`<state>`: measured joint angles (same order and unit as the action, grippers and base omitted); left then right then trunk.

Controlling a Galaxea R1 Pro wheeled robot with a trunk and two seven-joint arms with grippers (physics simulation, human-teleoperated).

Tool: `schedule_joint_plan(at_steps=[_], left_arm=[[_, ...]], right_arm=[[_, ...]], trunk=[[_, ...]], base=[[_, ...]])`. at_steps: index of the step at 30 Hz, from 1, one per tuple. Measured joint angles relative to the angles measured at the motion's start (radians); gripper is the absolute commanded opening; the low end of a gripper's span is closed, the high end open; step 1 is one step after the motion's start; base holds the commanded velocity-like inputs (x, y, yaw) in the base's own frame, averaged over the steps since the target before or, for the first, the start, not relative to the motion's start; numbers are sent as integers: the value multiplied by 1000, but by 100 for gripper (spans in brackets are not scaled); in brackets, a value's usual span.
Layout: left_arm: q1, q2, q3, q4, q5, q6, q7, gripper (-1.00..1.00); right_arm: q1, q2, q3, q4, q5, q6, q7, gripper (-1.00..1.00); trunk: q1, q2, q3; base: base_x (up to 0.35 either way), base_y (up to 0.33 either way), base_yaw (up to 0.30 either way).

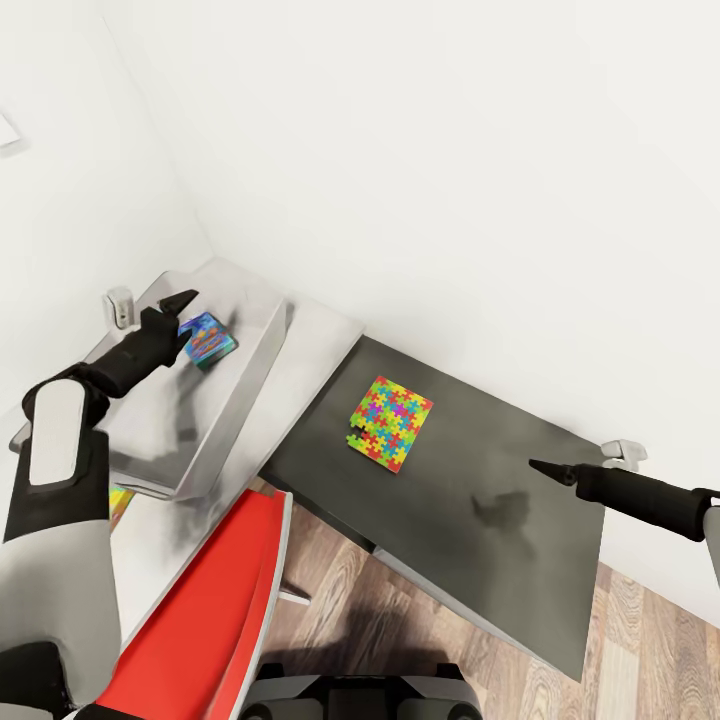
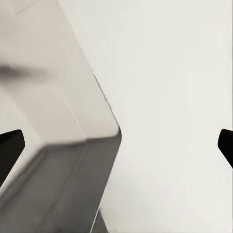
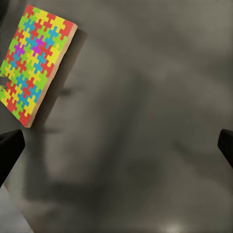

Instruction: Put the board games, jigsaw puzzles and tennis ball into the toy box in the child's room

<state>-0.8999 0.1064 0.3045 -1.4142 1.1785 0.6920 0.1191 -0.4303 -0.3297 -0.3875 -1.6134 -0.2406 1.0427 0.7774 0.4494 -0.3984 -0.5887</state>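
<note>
Left gripper (image 1: pixel 185 305) hovers spread over the toy box (image 1: pixel 255 365), a colourful box (image 1: pixel 207 338) just beside its tips; right gripper (image 1: pixel 545 468) spread, empty, above the table (image 1: pixel 500 560); puzzle (image 1: pixel 391 422) lies flat, well apart; next move, I judge: reach left with the right gripper, pinch its edge.

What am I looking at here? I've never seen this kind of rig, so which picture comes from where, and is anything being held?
This is a simulated two-armed robot. The large picture is from its head camera, looking down over both arms. The left gripper hangs over a light-grey toy box that already holds a colourful game box. The right gripper hovers over the dark-looking table, where one jigsaw puzzle lies flat. The two smaller pictures come from cameras near each gripper: the left one sees the toy box's wall, the right one the puzzle. In both, the dark fingertips sit wide apart with nothing between them, so nothing is held.
</note>
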Motion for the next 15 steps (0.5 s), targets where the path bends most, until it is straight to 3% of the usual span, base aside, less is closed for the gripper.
schedule_joint_plan(at_steps=[6, 15], left_arm=[[34, -1, -62, -83, -1, 1, 4, 100], [75, 8, -93, -163, -3, -4, -3, 100]], right_arm=[[0, 0, 12, 0, 0, 0, 0, 100], [0, 0, 71, 0, 1, 0, 0, 100]], trunk=[[0, 0, 0], [0, 0, 0]], base=[[0, 0, 0], [0, 0, 0]])
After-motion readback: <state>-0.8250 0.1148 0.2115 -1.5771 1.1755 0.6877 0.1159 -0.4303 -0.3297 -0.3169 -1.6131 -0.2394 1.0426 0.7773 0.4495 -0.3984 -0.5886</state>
